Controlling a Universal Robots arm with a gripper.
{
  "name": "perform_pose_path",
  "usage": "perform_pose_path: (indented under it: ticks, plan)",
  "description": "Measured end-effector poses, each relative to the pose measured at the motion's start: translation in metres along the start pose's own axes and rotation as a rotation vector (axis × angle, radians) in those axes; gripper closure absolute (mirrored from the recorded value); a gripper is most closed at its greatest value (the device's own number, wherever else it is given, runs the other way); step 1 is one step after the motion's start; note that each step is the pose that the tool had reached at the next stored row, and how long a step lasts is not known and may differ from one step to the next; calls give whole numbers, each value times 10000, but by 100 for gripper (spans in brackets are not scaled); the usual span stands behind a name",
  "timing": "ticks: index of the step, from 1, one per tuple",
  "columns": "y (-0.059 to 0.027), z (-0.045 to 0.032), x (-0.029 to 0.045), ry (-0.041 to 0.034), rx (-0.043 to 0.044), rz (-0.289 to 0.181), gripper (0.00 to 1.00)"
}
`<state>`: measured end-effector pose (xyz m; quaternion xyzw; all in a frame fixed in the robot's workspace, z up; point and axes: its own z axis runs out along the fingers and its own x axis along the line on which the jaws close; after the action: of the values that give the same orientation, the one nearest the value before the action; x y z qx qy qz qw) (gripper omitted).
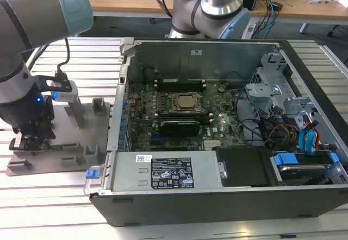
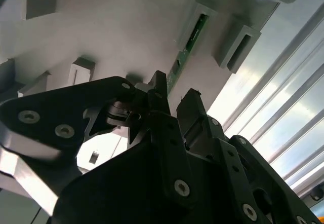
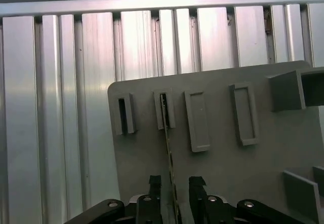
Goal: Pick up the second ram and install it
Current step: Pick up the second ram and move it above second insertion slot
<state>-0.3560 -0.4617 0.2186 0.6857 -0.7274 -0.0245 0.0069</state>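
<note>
**Pincer straddling second ram in its holder, not clamped**

Desk (image 1: 54,207): ribbed aluminium profile, and everything sits on it.

Computer case (image 1: 217,210): mid-desk, side open. The motherboard (image 1: 217,126) is exposed, with the square metal processor socket (image 1: 185,102) near the middle of the board. Long dark slots run along both sides of the socket.

Robot arm (image 1: 32,12): comes in on the exterior view's left, wrist pointing down over the grey holder plate (image 1: 65,136). The plate lies flat on the desk, just beside the case on the exterior view's left.

Pincer (image 1: 28,142): low over the plate, at the end away from the case. In both wrist views it is spread. The two black fingers (image 3: 154,183) stand on either side of the stick. In the first wrist view there is clear daylight between the stick and one finger. The stick runs closer to the other finger, and I can't tell whether it touches.

Holder blocks (image 3: 198,120): a row of grey slotted blocks on the plate.

Second ram (image 3: 168,153): on the holder plate, outside the case, standing on edge. One end is seated in a slotted block (image 3: 166,110) and the stick's middle is between the fingers. In the second wrist view the green board face (image 2: 188,44) shows, running from its block down to the fingertips.
</note>
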Motion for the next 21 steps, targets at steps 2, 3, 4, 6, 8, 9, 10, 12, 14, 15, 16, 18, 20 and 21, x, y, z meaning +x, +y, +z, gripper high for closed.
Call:
perform_pose_path:
  ticks: [2, 3, 4, 6, 8, 9, 10, 12, 14, 15, 16, 18, 20, 21]
  plan:
    - [2, 38, 6, 0, -1, -2, 64]
    - [8, 72, 8, -3, -1, -9, 64]
    - [31, 137, 11, -5, -2, -28, 64]
    - [35, 172, 13, -4, -3, -36, 64]
    - [35, 174, 12, -4, -3, -35, 64]
    - [35, 175, 12, -5, -3, -35, 72]
    - [35, 176, 12, -4, -2, -35, 84]
    - [35, 177, 12, -4, -2, -35, 86]
    - [35, 178, 12, -5, -2, -35, 86]
    - [35, 179, 12, -5, -3, -35, 86]
    - [35, 179, 13, -5, -2, -35, 86]
    - [35, 180, 13, -4, -3, -35, 86]
    - [35, 181, 13, -4, -3, -35, 86]
    - [35, 182, 13, -4, -2, -35, 86]
